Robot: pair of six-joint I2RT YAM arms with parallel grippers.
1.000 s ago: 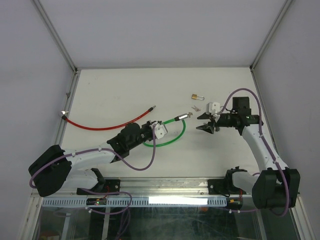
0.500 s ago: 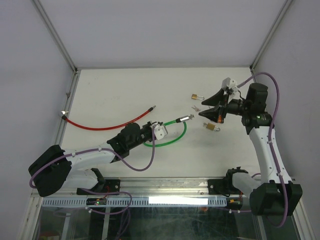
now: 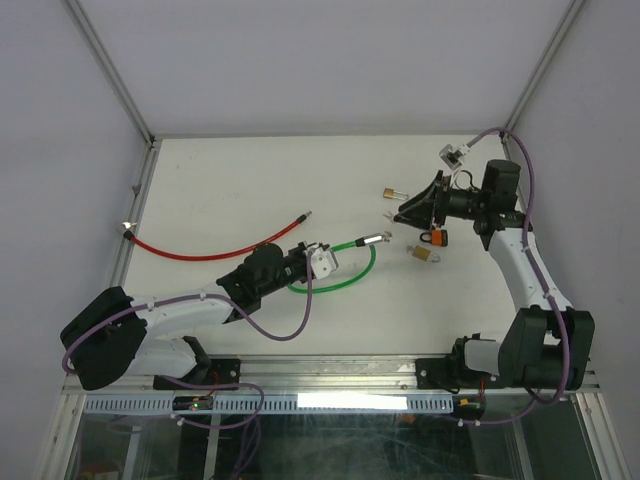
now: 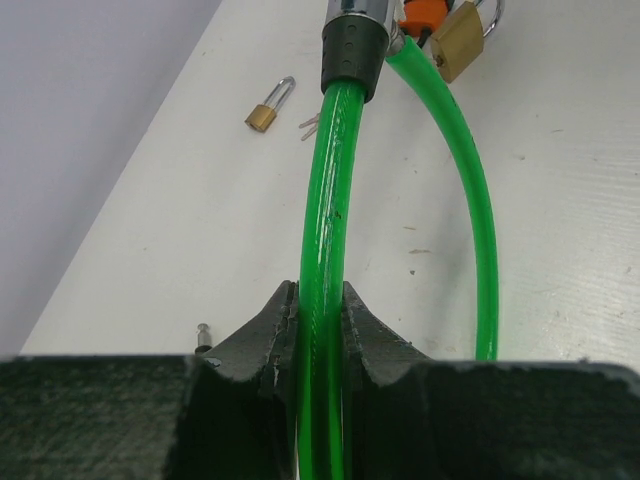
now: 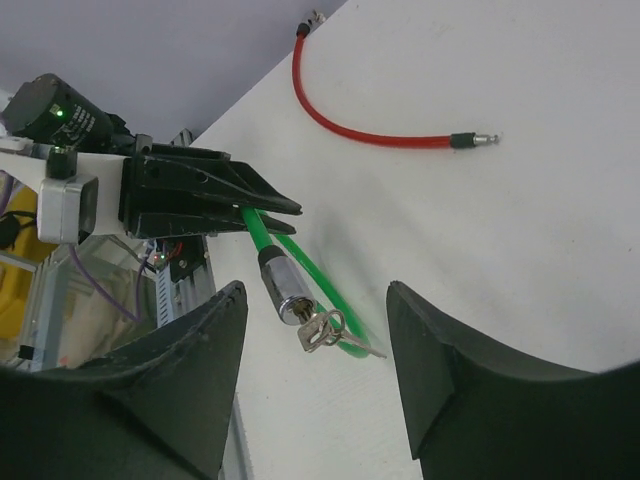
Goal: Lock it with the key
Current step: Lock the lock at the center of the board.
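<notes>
Left jaws tight on green cable (image 4: 325,250); white tabletop (image 3: 250,180), pale walls (image 3: 300,60).

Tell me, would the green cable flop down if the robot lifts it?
Probably not much: the green cable runs nearly straight beyond the left hand, so it seems springy. The rest curves in a loop, so it likely bends. Its metal end may make the tip heavier.
</notes>
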